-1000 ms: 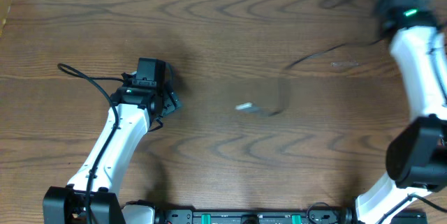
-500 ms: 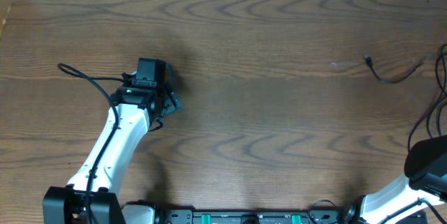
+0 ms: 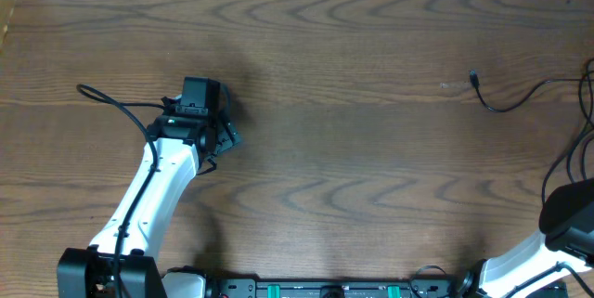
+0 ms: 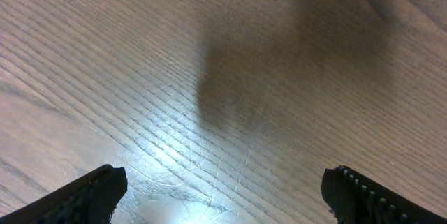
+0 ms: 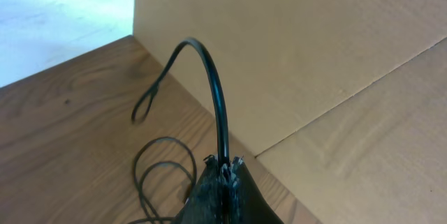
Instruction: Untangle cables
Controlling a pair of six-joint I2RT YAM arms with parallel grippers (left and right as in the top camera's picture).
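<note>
Wide wooden table [image 3: 325,177] under me, and a cardboard wall [image 5: 314,56] stood along its right edge. My left arm [image 3: 153,182] reached in from the near left corner and stopped over the left half of the table. My right arm [image 3: 568,213] was tucked into the near right corner, mostly out of the overhead view. Left pincer [image 4: 223,192]: fingers spread far apart, nothing but bare wood between them, touching nothing. Right pincer [image 5: 223,170]: fingers pressed together, clamped on the black cable [image 5: 215,91]. And there it went, arching up out of my grip and dropping in a narrow loop toward the table by the cardboard wall, with more loops of it lying on the wood just below my fingers. From overhead, its loose stretch lay near the far right corner, sagging in a shallow curve, and its small plug [image 3: 473,79] rested on the wood, well apart from my left pincer.
</note>
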